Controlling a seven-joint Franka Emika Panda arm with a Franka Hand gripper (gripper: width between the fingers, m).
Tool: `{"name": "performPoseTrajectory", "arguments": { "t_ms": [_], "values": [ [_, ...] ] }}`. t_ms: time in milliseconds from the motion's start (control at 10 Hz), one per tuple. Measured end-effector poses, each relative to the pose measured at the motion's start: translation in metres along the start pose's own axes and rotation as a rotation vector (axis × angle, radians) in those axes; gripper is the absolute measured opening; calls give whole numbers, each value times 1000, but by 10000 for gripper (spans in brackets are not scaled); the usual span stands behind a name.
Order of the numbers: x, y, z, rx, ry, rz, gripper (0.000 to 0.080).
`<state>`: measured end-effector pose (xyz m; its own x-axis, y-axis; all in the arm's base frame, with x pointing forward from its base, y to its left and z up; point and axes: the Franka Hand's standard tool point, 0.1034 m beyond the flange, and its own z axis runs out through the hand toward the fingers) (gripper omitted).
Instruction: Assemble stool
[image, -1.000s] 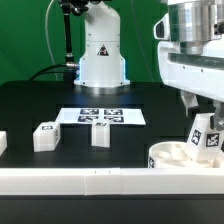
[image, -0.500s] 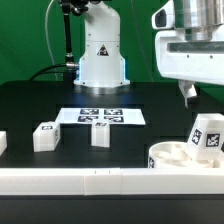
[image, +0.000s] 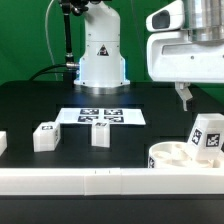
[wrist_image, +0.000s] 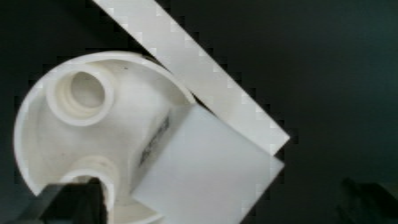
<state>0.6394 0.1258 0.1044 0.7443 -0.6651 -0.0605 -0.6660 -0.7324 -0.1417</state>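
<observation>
White seat (image: 162, 159) runs off-frame; claw (image: 190, 97) half cropped, its spread wide.

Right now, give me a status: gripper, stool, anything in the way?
Gripper high above seat, empty, open. One leg standing in seat; two loose legs on table. No obstruction seen near seat.

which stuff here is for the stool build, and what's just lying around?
For the job: seat disc; upright leg standing on it; loose leg; second loose leg.
Lying about: marker board; border rail.
</observation>
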Motion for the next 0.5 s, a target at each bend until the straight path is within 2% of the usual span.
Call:
{"name": "performPoseTrajectory", "arguments": {
  "t_ms": [300,500],
  "values": [
    [-4,-3,0,1,-2,-344,649],
    [-3,-2,1,1,-2,-483,649]
  ]
}}
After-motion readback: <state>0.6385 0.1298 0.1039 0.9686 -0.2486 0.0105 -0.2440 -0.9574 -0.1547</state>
